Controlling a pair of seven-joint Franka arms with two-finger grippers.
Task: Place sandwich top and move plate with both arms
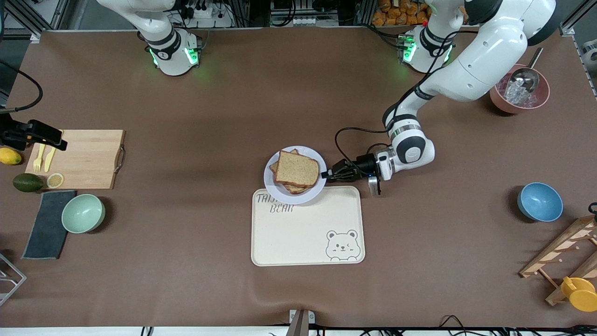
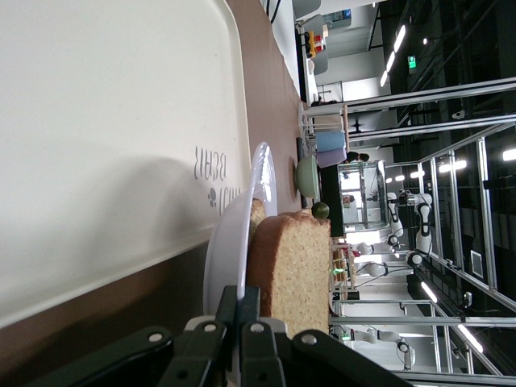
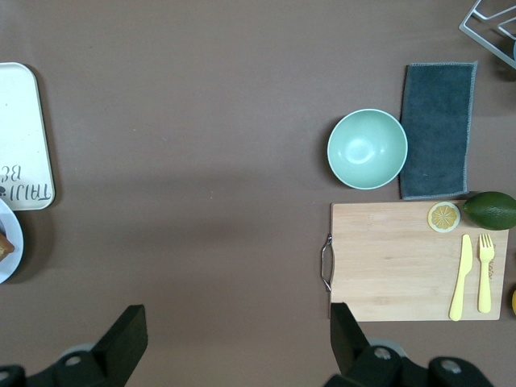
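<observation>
Sandwich top [image 1: 297, 169]: we see the plain brown bread lying flat on the stack, so this part looks done.
Plate [image 1: 274, 186]: it holds the sandwich and hangs in the air half over the tray's edge, half over the tabletop, so we think it tips a bit.
Left end effector [image 1: 328, 175]: its fingers [image 2: 246, 310] are pinching the plate's rim on the side toward the left arm's end, pressed tight so the plate cannot slip.
Tray [image 1: 308, 233]: the cream one with the bear lies nearer the front camera than the plate.
Right end effector [image 3: 234, 343]: it waits high over the bare tabletop [image 1: 210, 116] near the cutting board [image 1: 86, 158], fingers spread wide, holding nothing.
Next, we guess: the right arm should come and help carry.
</observation>
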